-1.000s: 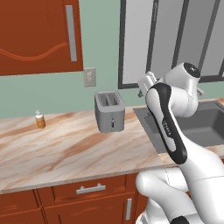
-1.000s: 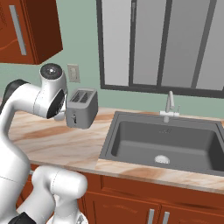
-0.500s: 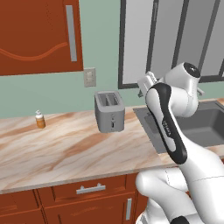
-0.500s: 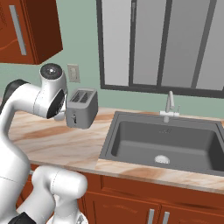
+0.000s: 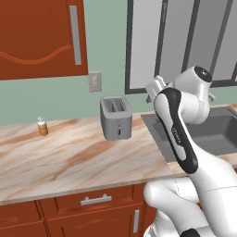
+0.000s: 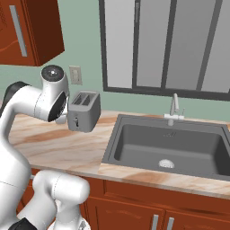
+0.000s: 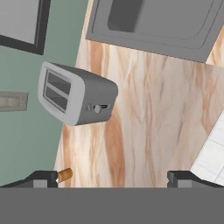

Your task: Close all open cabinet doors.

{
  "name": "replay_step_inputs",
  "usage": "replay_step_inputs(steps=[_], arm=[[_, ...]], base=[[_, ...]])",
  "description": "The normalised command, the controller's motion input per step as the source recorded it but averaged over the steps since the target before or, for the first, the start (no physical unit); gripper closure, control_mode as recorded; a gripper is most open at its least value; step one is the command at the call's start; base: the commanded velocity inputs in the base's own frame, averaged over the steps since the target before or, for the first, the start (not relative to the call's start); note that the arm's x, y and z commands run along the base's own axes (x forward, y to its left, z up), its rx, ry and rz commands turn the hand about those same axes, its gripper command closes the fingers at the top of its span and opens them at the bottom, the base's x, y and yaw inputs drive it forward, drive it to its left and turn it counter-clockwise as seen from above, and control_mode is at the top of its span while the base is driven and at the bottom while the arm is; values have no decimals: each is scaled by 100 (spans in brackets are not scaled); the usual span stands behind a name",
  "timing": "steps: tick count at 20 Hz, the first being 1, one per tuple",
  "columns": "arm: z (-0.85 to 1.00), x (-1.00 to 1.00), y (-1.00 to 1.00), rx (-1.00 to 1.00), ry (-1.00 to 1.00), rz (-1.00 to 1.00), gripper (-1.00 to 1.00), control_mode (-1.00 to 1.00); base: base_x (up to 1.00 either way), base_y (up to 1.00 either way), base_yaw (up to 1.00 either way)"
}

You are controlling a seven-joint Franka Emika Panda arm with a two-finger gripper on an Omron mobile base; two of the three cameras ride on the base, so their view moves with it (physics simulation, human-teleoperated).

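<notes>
On the counter [image 5: 69,157] stands a grey toaster [image 5: 115,118], and everything here is told from it. The gripper [image 7: 112,177] hangs in the air above the counter, to the right of the toaster, with its two dark fingertips far apart and nothing between them, so it is wide open. Up high and to the left of the toaster hangs a cabinet door [image 5: 44,37], red-brown with a wavy groove and a long silver handle [image 5: 75,34]. From the other side the cabinet door looks shut flat on the cabinet. On the wall just behind the toaster is a small outlet plate [image 5: 95,82]. A little bottle [image 5: 42,127] stands well to the left of the toaster. The dark sink [image 6: 168,146] lies to the right of the toaster, with a tap [image 6: 174,108] behind it and a window [image 6: 166,45] above.
</notes>
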Motion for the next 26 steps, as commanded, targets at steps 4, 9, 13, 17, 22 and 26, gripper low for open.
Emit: replay_step_inputs(steps=[4, 9, 13, 17, 22, 26], arm=[[0, 0, 0, 0, 0, 0, -100, 100], [0, 0, 0, 0, 0, 0, -100, 100], [0, 0, 0, 0, 0, 0, -100, 100], [0, 0, 0, 0, 0, 0, -100, 100], [0, 0, 0, 0, 0, 0, -100, 100], [0, 0, 0, 0, 0, 0, -100, 100]], base=[[-44, -2, 0], [-57, -2, 0], [-37, 7, 0], [-14, 57, 0], [-11, 65, 0], [-15, 56, 0]])
